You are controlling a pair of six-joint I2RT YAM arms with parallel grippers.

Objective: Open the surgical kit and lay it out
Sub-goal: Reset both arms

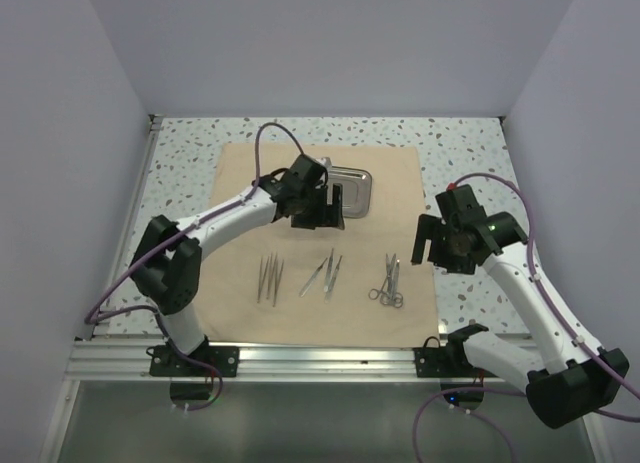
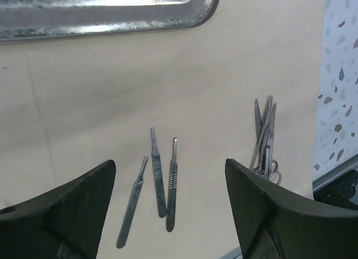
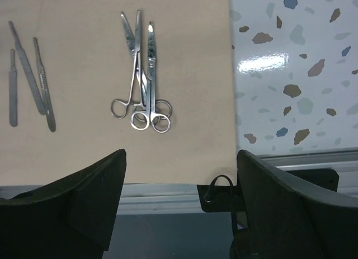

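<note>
Speckled tabletop (image 1: pixel 470 148) bears tan cloth (image 1: pixel 400 193), steel tray (image 1: pixel 358 189); left gripper (image 2: pixel 169 172), right gripper (image 3: pixel 182 158) gape empty.

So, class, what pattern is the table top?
The table top is white with multicoloured speckles, clearest in the right wrist view.

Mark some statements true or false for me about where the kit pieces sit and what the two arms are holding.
1. The cloth is spread out flat. True.
2. The ring-handled scissors lie in the steel tray. False: they lie on the cloth, apart from the tray.
3. The left gripper holds an instrument. False: its fingers are open and empty.
4. The right gripper is open. True.
</note>
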